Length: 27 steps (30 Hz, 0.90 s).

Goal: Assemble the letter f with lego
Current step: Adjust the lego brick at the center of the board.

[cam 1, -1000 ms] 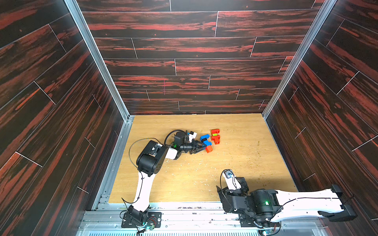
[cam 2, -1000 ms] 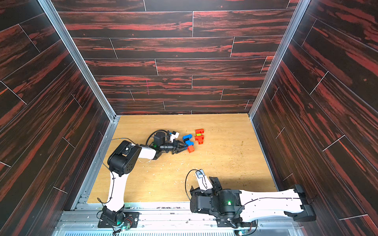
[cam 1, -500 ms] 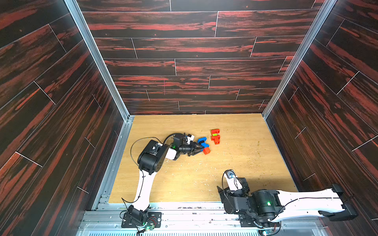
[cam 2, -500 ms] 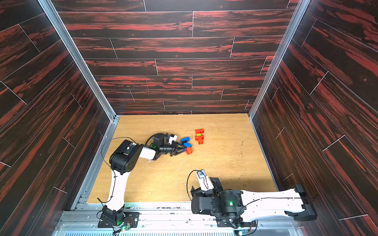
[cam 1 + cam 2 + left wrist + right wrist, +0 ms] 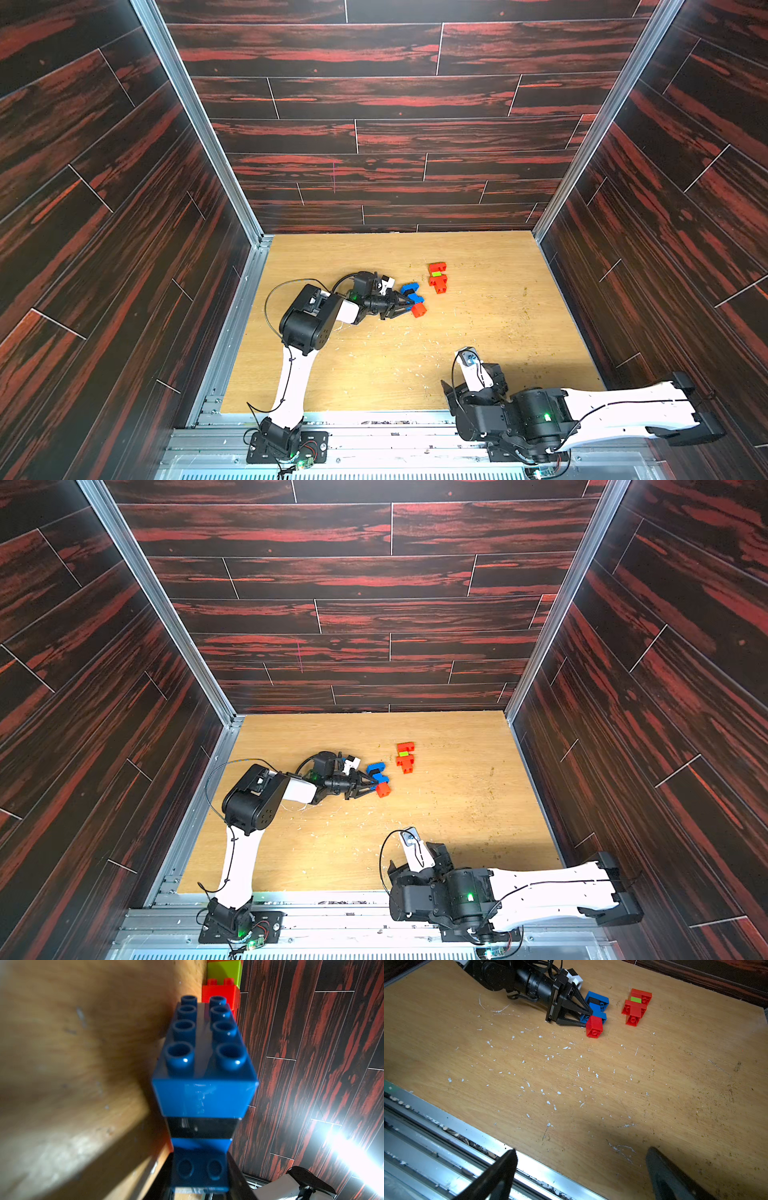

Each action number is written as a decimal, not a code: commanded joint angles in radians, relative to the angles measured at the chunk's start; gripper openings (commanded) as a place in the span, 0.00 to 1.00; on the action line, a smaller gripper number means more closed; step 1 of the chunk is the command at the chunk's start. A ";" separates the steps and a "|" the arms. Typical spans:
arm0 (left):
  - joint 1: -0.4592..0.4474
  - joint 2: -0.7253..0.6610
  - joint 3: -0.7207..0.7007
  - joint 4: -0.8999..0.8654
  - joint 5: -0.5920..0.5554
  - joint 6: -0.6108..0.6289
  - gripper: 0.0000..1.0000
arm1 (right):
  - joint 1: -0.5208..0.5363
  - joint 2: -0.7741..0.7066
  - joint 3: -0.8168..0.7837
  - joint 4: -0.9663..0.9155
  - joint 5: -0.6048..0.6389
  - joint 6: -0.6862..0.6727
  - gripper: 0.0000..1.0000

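Note:
My left gripper [image 5: 409, 305] [image 5: 374, 785] [image 5: 588, 1015] is shut on a blue brick [image 5: 200, 1169] of the lego. That brick belongs to a joined stack lying low on the wooden table [image 5: 478, 332]. The stack has an oblong blue brick [image 5: 204, 1043] [image 5: 598, 998], a black brick [image 5: 201, 1127] and a red brick [image 5: 419, 309] [image 5: 594, 1026] at its near end. A separate red-orange cluster [image 5: 437, 277] [image 5: 405, 757] [image 5: 634, 1009] with a lime green brick [image 5: 635, 999] lies just to the right, apart from the stack. My right gripper [image 5: 581, 1167] is open and empty over the table's front edge.
Dark wood-pattern walls [image 5: 374, 124] enclose the table on three sides. A metal rail [image 5: 446, 1126] runs along the front edge. The right arm [image 5: 582, 407] lies along the front right. White chips and dust are scattered over the middle of the table.
My left gripper has drawn the blue stack with its red brick slightly left and towards the front, away from the red-orange cluster. The right arm has barely shifted.

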 commanded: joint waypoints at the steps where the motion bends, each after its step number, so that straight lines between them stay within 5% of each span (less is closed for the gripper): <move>1: 0.008 -0.010 0.019 -0.073 -0.012 0.038 0.31 | 0.011 0.002 -0.008 -0.032 0.022 0.035 0.99; 9: 0.008 -0.033 0.044 -0.203 -0.032 0.109 0.53 | 0.035 -0.002 -0.008 -0.064 0.039 0.066 0.98; 17: 0.008 -0.051 0.087 -0.375 -0.068 0.204 0.61 | 0.053 -0.002 -0.016 -0.080 0.051 0.092 0.98; 27: 0.008 -0.116 0.223 -0.898 -0.247 0.497 0.67 | 0.069 0.002 -0.014 -0.092 0.069 0.103 0.98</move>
